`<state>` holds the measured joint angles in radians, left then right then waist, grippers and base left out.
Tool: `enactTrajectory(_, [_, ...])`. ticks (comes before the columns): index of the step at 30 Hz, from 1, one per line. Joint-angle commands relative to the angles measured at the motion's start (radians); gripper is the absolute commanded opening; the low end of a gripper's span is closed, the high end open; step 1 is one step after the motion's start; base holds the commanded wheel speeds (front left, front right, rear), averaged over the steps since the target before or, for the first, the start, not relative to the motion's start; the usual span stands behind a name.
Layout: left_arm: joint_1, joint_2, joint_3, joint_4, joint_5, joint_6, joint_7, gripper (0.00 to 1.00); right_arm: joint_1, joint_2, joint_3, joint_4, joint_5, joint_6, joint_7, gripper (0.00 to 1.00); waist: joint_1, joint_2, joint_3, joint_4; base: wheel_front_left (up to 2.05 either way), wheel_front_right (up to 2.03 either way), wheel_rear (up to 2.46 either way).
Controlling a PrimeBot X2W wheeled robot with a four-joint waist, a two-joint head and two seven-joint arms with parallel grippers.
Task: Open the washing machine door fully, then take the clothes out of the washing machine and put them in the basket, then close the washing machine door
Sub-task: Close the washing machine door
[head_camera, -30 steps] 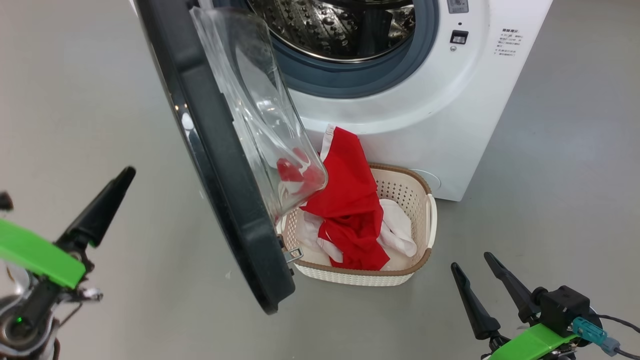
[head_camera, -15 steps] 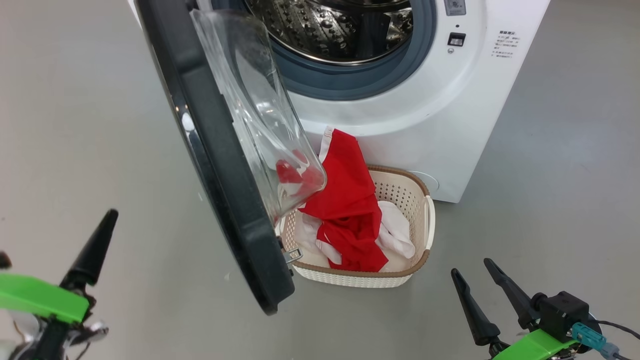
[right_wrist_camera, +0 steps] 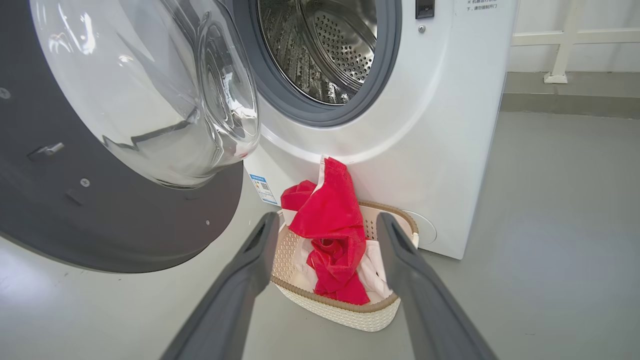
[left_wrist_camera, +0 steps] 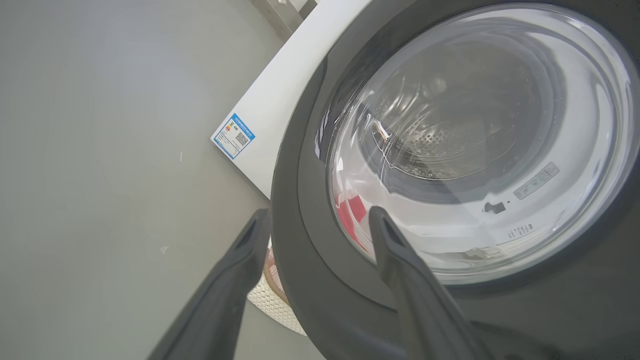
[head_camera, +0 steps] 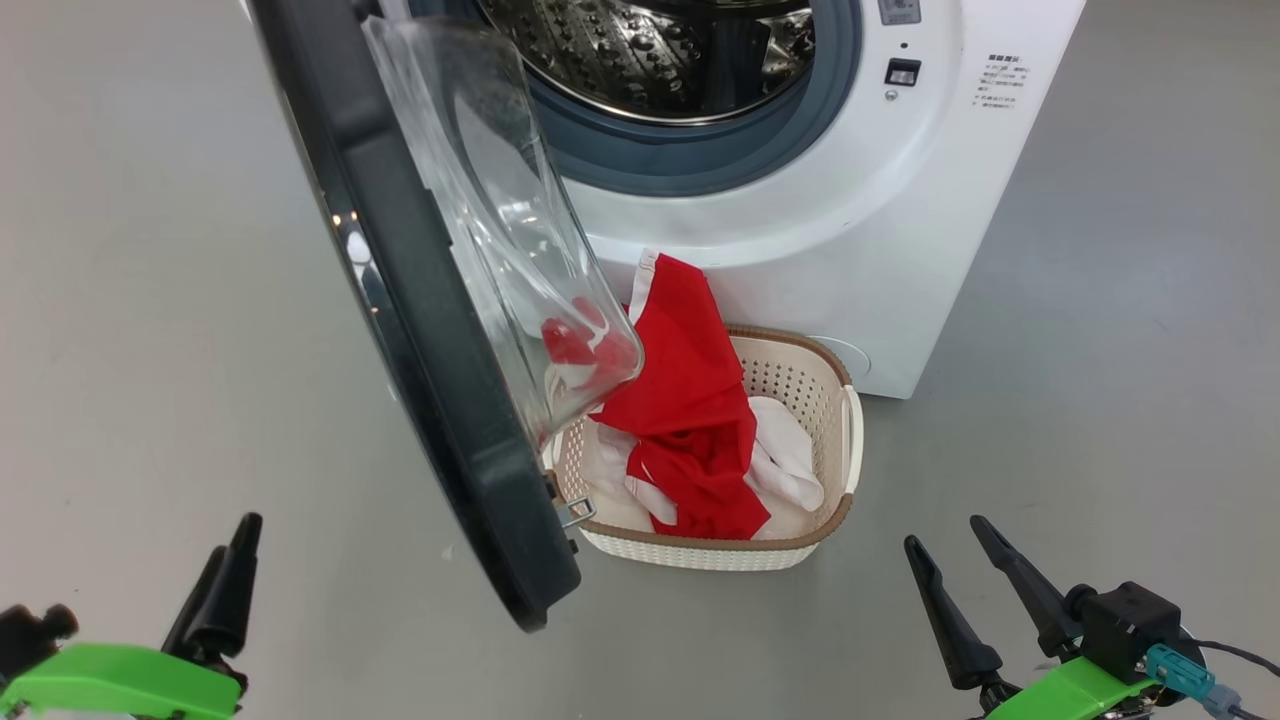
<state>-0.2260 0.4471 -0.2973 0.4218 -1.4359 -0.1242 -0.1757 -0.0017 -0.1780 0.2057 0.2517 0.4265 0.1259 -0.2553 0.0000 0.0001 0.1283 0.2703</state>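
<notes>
The washing machine door (head_camera: 430, 330) stands swung out on its left hinge, its glass bowl (head_camera: 490, 200) facing the white washing machine (head_camera: 880, 230). Bare steel shows inside the drum (right_wrist_camera: 325, 45). Red and white clothes (head_camera: 690, 400) lie piled in the cream basket (head_camera: 700, 555) on the floor against the machine's front, one red piece leaning up on the machine. My left gripper (head_camera: 230, 545) is open at the lower left, apart from the door's outer face (left_wrist_camera: 310, 280). My right gripper (head_camera: 945, 533) is open and empty, pointing at the basket (right_wrist_camera: 345, 312) from a short way back.
Grey floor (head_camera: 150, 300) spreads to the left and right of the machine. The open door overhangs the basket's left side. A blue label (left_wrist_camera: 233, 136) sits low on the machine's front. A white railing post (right_wrist_camera: 555, 75) stands by the back wall.
My left gripper has dropped from the middle left to the bottom left of the head view, staying open. The camera has shifted slightly. The right gripper, door and clothes have stayed put.
</notes>
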Motion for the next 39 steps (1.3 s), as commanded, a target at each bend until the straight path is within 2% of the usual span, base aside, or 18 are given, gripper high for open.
enactTrajectory(1, [-0.016, 0.042, 0.024, -0.007, 0.019, -0.007, -0.029, 1.0, -0.001, -0.009, 0.016, -0.024, -0.004, 0.005, -0.006, 1.0, 0.0, -0.0001, 0.0, -0.003, 0.0, 0.0, 0.0])
enactTrajectory(9, [-0.028, 0.04, -0.036, 0.052, 0.173, -0.007, -0.084, 1.0, -0.006, -0.011, 0.005, -0.027, -0.004, 0.005, -0.006, 1.0, 0.0, -0.0001, 0.005, -0.01, 0.0, 0.0, 0.0])
enactTrajectory(16, [-0.001, -0.048, 0.108, 0.055, 0.44, -0.007, -0.086, 1.0, -0.005, -0.011, -0.008, -0.028, -0.006, 0.005, -0.006, 1.0, 0.0, -0.0001, 0.004, -0.013, 0.0, 0.0, 0.0])
enactTrajectory(26, [0.072, -0.183, 0.289, -0.022, 0.812, -0.007, -0.086, 1.0, -0.004, -0.007, -0.019, -0.027, -0.007, 0.005, -0.006, 1.0, 0.0, -0.0001, -0.003, -0.012, 0.0, 0.0, 0.0])
enactTrajectory(32, [0.103, -0.247, 0.374, -0.098, 0.971, -0.007, -0.086, 1.0, -0.002, -0.007, -0.026, -0.028, -0.007, 0.005, -0.006, 1.0, 0.0, -0.0001, -0.007, -0.012, 0.0, 0.0, 0.0])
enactTrajectory(39, [0.134, -0.294, 0.407, -0.157, 1.094, -0.007, -0.086, 1.0, 0.0, -0.006, -0.033, -0.03, -0.01, 0.005, -0.006, 1.0, 0.0, -0.0001, -0.006, -0.014, 0.0, 0.0, 0.0])
